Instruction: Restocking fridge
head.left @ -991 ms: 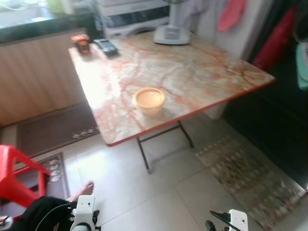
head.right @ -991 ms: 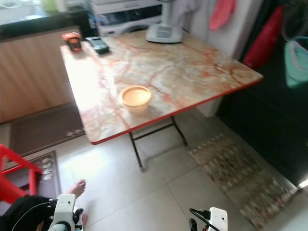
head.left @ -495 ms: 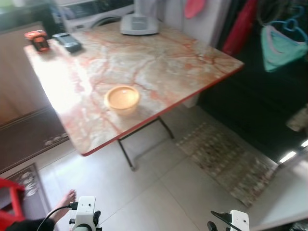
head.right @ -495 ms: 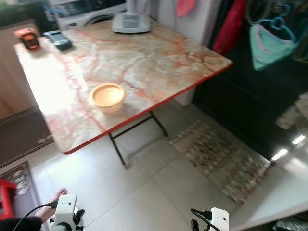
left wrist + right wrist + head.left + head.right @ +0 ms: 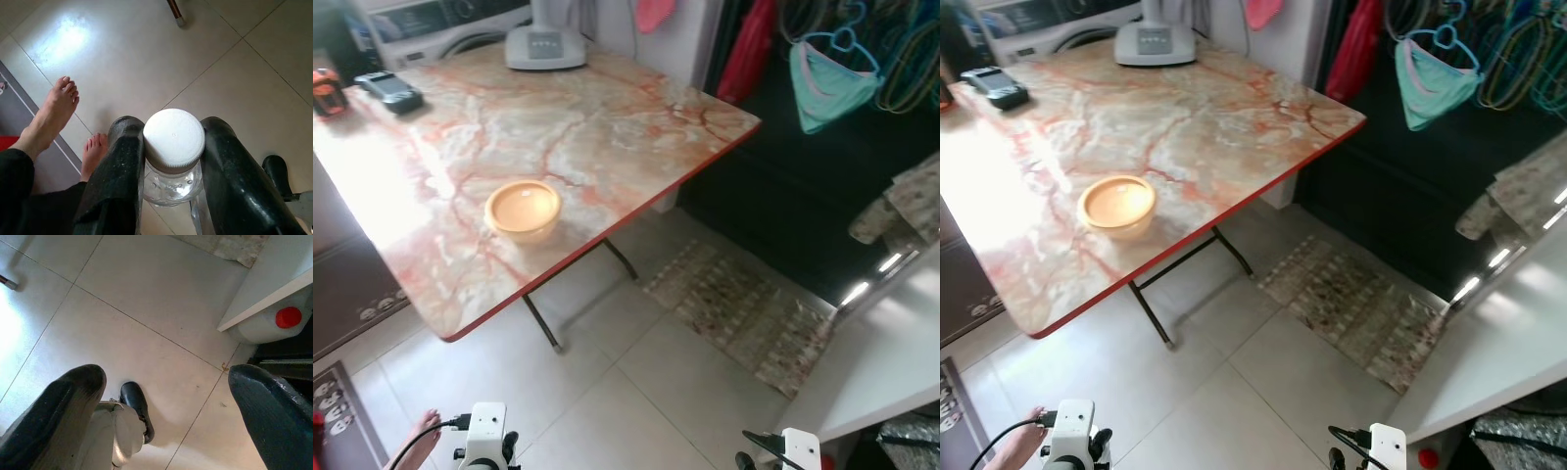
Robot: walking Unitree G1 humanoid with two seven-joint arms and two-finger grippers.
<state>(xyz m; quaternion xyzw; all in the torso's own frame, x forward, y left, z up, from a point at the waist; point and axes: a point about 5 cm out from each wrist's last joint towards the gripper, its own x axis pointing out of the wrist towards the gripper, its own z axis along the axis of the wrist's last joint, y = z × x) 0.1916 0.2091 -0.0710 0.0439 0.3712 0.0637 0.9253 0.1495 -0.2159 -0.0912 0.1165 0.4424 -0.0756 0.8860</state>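
One clear round bottle with a ribbed white cap (image 5: 173, 142) is clamped by the left gripper (image 5: 172, 161), the right gripper (image 5: 166, 411) is spread wide, and one round orange plastic bowl (image 5: 522, 209) is seen on the marble-patterned folding table (image 5: 607, 117).

- The folding table (image 5: 607, 117) stands ahead and to the left.
- A bowl (image 5: 522, 209) sits on the table near its front edge.
- A fan base (image 5: 544, 47) sits at the table's far edge; a phone (image 5: 389, 90) lies at its far left.
- A rug (image 5: 734, 313) lies on the floor to the table's right.
- The left gripper (image 5: 171, 166) hangs above the floor, a jar (image 5: 173, 152) between its fingers; a person's feet (image 5: 54, 110) are beside it.
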